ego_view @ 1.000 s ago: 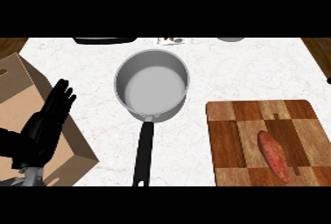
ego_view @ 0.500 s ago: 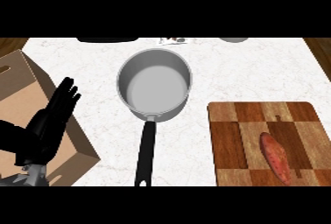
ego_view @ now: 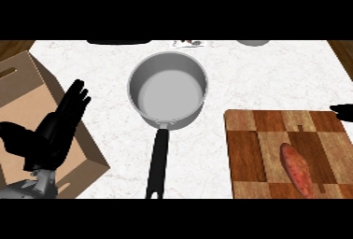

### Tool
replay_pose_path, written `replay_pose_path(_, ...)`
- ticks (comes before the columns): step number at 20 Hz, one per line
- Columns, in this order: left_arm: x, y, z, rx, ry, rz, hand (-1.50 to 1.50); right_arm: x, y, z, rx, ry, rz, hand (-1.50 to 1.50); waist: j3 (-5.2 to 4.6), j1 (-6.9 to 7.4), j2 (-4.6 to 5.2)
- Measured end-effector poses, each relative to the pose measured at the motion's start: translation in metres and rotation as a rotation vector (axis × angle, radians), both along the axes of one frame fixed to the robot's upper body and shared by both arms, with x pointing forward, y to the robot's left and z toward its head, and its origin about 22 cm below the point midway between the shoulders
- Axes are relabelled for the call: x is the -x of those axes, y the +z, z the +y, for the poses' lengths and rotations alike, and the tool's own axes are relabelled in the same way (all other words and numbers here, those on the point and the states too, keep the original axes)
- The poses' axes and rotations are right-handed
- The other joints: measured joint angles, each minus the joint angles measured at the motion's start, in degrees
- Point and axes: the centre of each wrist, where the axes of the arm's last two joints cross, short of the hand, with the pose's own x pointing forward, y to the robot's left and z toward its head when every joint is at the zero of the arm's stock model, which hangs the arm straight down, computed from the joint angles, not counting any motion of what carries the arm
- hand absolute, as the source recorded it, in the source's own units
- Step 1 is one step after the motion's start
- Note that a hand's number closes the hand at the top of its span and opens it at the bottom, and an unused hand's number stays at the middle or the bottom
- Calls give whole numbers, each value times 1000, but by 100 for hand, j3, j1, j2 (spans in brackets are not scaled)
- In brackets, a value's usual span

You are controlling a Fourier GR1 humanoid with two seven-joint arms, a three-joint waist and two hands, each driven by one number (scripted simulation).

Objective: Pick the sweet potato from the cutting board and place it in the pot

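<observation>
A pale marbled surface (ego_view: 276, 79) carries everything. At the left lies a tan cardboard box (ego_view: 27, 102) set at an angle, and over it rests the left hand (ego_view: 59, 128), released, its fingers straight and pointing up. The grey pot (ego_view: 167, 91) sits near the middle, its bowl bare inside and its long black handle pointing toward the lower edge. At the right lies the checkered brown cutting board (ego_view: 255, 149), and on it the sweet potato (ego_view: 299, 169): reddish-orange, long, tapered at both ends, lying lengthwise. Only a dark tip of the right hand (ego_view: 342, 110) shows at the right edge; I cannot tell its state.
</observation>
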Motion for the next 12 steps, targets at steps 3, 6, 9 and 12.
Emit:
replay_pose_path(3,-2,2,0,4,3,2,0,-1,-5,2,60,3,20,-150,-6,6,3)
replay_pose_path(6,-3,2,0,12,2,-2,0,-1,-18,3,119,4,29,-150,-16,4,7)
replay_pose_path(9,-3,1,1,3,6,-1,0,1,-27,3,153,1,29,-150,-15,-21,2)
replay_pose_path(12,-3,0,3,9,10,1,0,2,-28,1,149,-9,27,-150,-16,-45,-5)
